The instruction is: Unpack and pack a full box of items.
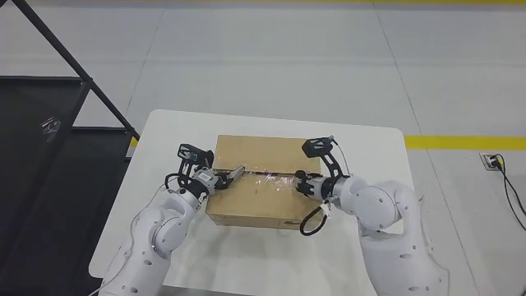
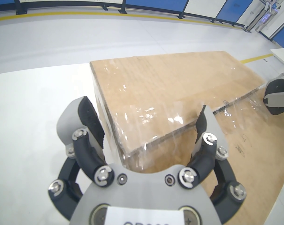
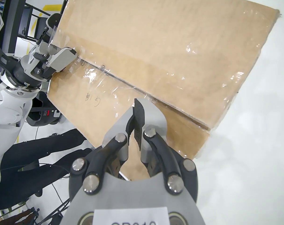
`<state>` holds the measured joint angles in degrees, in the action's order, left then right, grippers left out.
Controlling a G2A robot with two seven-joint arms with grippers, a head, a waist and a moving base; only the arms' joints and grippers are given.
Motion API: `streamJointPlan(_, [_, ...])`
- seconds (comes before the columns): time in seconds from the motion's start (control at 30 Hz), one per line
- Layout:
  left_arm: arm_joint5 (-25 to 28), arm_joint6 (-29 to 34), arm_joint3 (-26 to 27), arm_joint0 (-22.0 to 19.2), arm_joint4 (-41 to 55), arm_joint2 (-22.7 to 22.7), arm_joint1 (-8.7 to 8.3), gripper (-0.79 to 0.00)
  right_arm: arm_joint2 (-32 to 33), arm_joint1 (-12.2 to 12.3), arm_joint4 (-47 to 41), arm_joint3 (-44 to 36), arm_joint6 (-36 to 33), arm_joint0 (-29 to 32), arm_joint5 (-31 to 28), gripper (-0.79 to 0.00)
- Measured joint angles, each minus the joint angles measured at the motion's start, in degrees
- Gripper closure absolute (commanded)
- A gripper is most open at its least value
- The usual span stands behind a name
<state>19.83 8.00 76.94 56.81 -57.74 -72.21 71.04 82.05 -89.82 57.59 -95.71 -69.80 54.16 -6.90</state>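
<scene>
A closed brown cardboard box (image 1: 259,189) sits mid-table with clear tape (image 1: 267,179) running along its centre seam. My left gripper (image 1: 233,173) is at the box's left end, open, its fingers (image 2: 90,115) straddling the box corner (image 2: 132,151) beside the seam. My right gripper (image 1: 297,182) rests over the seam near the right end, shut, its fingertips (image 3: 138,108) pressed together just above the wrinkled tape (image 3: 113,80). The box (image 3: 156,36) fills the right wrist view, with the left gripper (image 3: 62,58) at the seam's far end. From the left wrist, the right gripper (image 2: 276,99) shows past the box (image 2: 167,78).
The white table (image 1: 164,140) has bare surface around the box on all sides. A black metal frame (image 1: 57,57) and a dark rack stand off the table's left edge. Grey floor with a yellow line (image 1: 460,142) lies beyond.
</scene>
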Motion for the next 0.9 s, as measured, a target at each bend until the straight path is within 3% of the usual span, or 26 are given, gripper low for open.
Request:
streamJointPlan(0.53, [1.0, -1.9, 2.3, 1.3, 1.4, -1.3, -0.16, -0.785, 0.5, 2.1, 0.4, -7.9, 10.6, 7.9, -7.2, 0.000])
streamJointPlan(0.73, [2.5, -1.3, 5.3, 3.5, 3.7, -4.3, -0.73, -0.785, 1.4, 2.3, -6.9, -6.3, 17.0, 8.3, -6.0, 0.000])
streamJointPlan(0.9, [1.2, -1.9, 5.8, 5.1, 3.8, -7.5, -1.25, -0.785, 1.9, 2.3, -10.9, -4.8, 17.5, 7.5, -5.0, 0.000])
